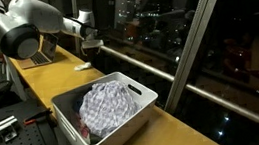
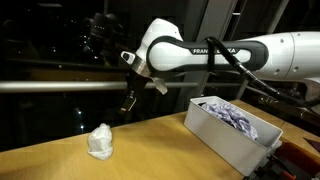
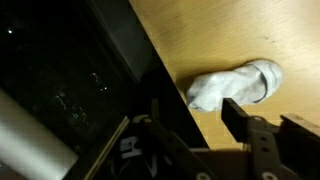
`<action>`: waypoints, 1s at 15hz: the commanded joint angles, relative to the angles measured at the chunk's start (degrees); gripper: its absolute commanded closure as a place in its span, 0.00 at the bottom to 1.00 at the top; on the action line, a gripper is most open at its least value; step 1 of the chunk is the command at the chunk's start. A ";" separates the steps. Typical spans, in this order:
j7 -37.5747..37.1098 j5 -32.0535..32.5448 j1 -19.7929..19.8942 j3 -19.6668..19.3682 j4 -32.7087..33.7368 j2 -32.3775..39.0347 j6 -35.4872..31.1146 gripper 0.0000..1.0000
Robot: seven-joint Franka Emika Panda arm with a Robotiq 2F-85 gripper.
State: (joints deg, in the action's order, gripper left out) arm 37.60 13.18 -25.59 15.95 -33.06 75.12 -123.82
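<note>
A crumpled white cloth [image 2: 100,142] lies alone on the wooden counter [image 2: 150,150], close to the window. In the wrist view the white cloth [image 3: 235,85] rests on the wood just beyond the fingertips. My gripper [image 2: 128,103] hangs above the counter, up and to the right of the cloth, without touching it. Its jaws stand apart with nothing between them in the wrist view, where my gripper [image 3: 192,112] shows both dark fingers [image 3: 238,118] clearly. In an exterior view my gripper [image 1: 87,50] is at the far end of the counter by the glass.
A white plastic basket [image 1: 145,97] holding a checkered cloth [image 1: 109,105] stands on the near part of the counter; the basket [image 2: 225,138] sits right of the gripper. A dark window with a metal rail [image 2: 60,86] runs along the counter's edge.
</note>
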 commanded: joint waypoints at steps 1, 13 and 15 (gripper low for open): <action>0.82 -2.10 0.61 2.13 1.11 -0.44 3.33 0.01; 6.12 -10.08 -3.92 0.08 9.78 7.77 6.43 0.00; 6.52 -10.00 -5.15 -0.10 10.55 8.64 6.02 0.00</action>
State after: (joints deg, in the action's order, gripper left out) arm 42.20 4.89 -28.63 16.81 -27.41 81.07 -119.20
